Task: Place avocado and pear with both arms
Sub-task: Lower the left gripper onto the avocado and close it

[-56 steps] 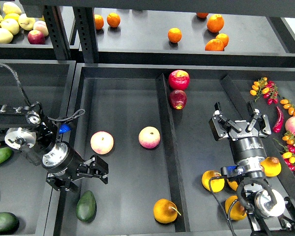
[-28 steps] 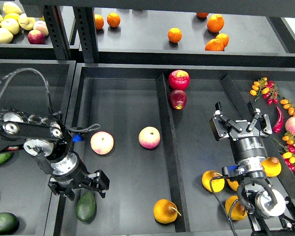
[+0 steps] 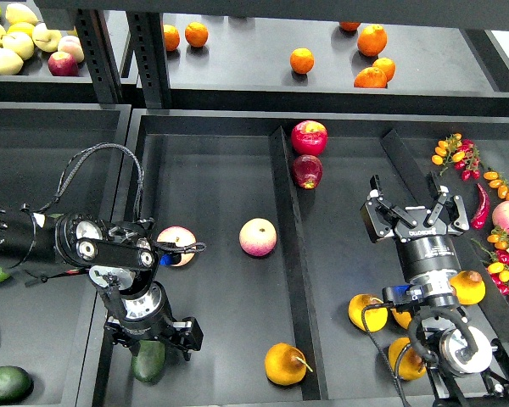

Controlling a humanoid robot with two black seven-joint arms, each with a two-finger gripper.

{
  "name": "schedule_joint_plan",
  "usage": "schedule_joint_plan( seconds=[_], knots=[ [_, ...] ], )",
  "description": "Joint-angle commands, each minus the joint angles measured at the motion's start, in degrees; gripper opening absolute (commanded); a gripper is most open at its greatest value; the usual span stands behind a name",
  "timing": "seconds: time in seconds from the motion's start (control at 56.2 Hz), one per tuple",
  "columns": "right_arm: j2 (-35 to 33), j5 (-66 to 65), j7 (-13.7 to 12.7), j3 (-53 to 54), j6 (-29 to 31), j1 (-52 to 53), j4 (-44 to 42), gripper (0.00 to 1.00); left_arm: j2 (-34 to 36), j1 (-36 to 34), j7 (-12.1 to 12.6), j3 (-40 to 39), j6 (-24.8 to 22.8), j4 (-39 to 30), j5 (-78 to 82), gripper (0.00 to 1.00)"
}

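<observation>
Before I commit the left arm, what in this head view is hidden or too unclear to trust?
- Avocado: partly covered by the left gripper; its top end is hidden.
- Left gripper: seen open, but any contact is unreadable.
- Pears behind the right arm: partly blocked by its wrist.
- Pear: clear.

The dark surface (image 3: 212, 178) is split by a raised divider (image 3: 290, 254). In its left part lie two pale pink-yellow apples (image 3: 258, 236), well apart, a golden pear (image 3: 282, 363) near the front beside the divider, and a dark green avocado (image 3: 148, 359) at the front left. Right of the divider two red apples (image 3: 308, 137) touch near the back, with yellow fruit (image 3: 366, 312) toward the front.
</observation>
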Motion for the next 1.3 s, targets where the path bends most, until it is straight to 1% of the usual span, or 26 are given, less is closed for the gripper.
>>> schedule_joint_plan(
  seconds=[0.0, 0.196, 0.622, 0.907, 1.12, 1.28],
  knots=[
    [0.0, 0.0, 0.0, 0.1, 0.1, 0.0, 0.0, 1.0, -2.1, 0.7, 0.0, 0.1, 0.0, 2.6, 0.0, 0.99],
    [0.0, 0.0, -0.1, 0.0, 0.1, 0.0, 0.0, 1.0, -4.1, 1.9, 0.0, 1.2, 0.0, 4.5, 0.0, 0.99],
    [0.0, 0.0, -0.1, -0.1, 0.1, 0.0, 0.0, 1.0, -4.1, 3.7, 0.0, 4.4, 0.0, 7.0, 0.1, 0.99],
    [0.0, 0.0, -0.1, -0.1, 0.2, 0.0, 0.0, 1.0, -4.1, 5.0, 0.0, 5.2, 0.0, 9.1, 0.1, 0.99],
    [0.0, 0.1, -0.1, -0.1, 0.3, 0.0, 0.0, 1.0, -4.1, 5.9, 0.0, 5.1, 0.0, 10.1, 0.0, 0.95],
    [0.0, 0.1, -0.1, -0.1, 0.3, 0.0, 0.0, 1.0, -4.1, 6.3, 0.0, 5.1, 0.0, 11.0, -0.1, 0.88]
  ],
)
